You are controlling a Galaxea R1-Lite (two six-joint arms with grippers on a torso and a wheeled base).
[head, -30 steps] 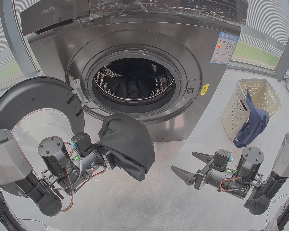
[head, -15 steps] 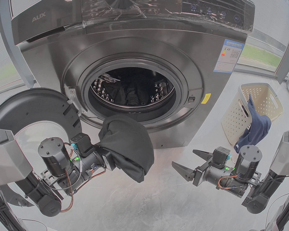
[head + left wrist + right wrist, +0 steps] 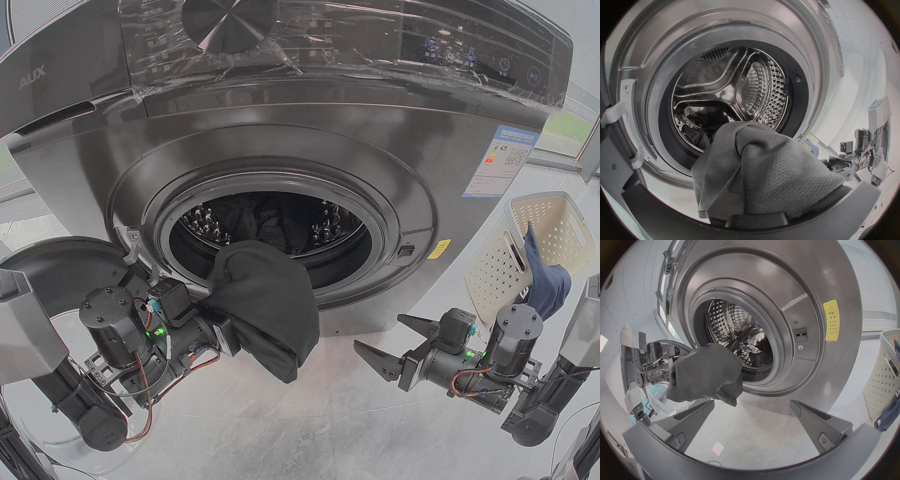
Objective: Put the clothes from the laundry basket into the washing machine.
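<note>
Black garment [image 3: 269,306] at washer [image 3: 281,144]; navy garment [image 3: 550,284] overhanging basket [image 3: 494,275]

Head camera looks down, close on the washing machine [image 3: 350,134] front. Left wrist camera stares into the drum [image 3: 731,90], very near; right wrist camera faces it low, farther back. All share that drum.

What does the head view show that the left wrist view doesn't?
The head view adds the control dial on the machine's top panel and the blue-and-white label on its front. The left wrist view adds the drum's back wall with its raised ribs, deep inside. Both show the black garment hanging at the drum's mouth and dark clothes already lying inside.
</note>
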